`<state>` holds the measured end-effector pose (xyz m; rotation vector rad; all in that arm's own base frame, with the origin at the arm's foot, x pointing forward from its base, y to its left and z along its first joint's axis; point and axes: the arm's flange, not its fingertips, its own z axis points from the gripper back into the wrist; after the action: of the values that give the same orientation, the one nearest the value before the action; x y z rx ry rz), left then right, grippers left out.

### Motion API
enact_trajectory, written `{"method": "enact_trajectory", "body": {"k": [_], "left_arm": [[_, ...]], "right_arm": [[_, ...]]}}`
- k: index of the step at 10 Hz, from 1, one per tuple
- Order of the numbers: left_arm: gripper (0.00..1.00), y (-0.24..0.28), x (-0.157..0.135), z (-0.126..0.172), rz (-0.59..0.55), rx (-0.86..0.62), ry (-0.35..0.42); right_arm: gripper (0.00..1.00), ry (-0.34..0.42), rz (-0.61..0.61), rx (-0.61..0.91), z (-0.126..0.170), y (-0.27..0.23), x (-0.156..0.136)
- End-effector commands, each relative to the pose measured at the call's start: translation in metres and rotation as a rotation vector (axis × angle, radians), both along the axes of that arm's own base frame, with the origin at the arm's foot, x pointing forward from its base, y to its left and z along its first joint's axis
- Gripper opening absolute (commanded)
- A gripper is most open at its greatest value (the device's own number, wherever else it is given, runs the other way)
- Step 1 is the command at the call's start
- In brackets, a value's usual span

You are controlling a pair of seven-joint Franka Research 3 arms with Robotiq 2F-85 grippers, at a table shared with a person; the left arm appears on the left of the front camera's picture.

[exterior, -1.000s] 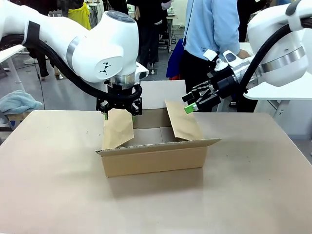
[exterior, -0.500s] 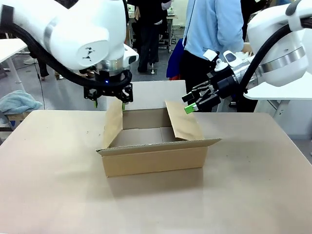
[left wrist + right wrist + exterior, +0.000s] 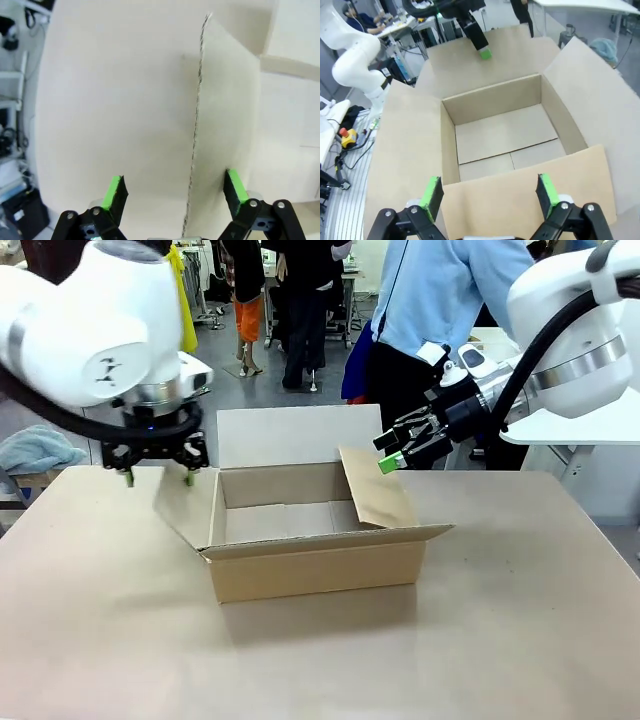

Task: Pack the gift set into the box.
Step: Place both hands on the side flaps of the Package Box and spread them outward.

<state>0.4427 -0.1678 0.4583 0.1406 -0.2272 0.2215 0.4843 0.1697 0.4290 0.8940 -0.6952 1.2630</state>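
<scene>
The front view faces across the surface (image 3: 500, 640) at the cardboard carton (image 3: 315, 572), moderately near. The left wrist view looks down, close, with one carton flap's (image 3: 227, 100) edge between the left fingers (image 3: 116, 192). The right wrist view looks down beyond the right fingers (image 3: 431, 197) into that shared carton.

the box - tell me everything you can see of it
The box is a plain brown corrugated cardboard carton, shallow, standing open near the middle of the table. Its far flap stands upright, the near flap folds outward, the right flap stands raised at a tilt, and the left flap is splayed outward. The floor shows bottom flaps meeting at a seam. The open left gripper straddles the left flap's edge; whether it touches is unclear. The right gripper hovers open by the right flap.
</scene>
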Motion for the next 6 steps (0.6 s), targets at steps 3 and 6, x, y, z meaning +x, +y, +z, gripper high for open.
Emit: {"method": "enact_trajectory", "body": {"k": [3,6], "left_arm": [[1.00,0.068,-0.017,-0.032,0.008,-0.236,0.032],[1.00,0.060,-0.008,-0.022,0.060,-0.157,0.015]], "right_arm": [[1.00,-0.003,0.008,-0.007,0.002,-0.001,-0.003],[1.00,-0.003,0.008,-0.007,0.002,-0.001,-0.003]]}}
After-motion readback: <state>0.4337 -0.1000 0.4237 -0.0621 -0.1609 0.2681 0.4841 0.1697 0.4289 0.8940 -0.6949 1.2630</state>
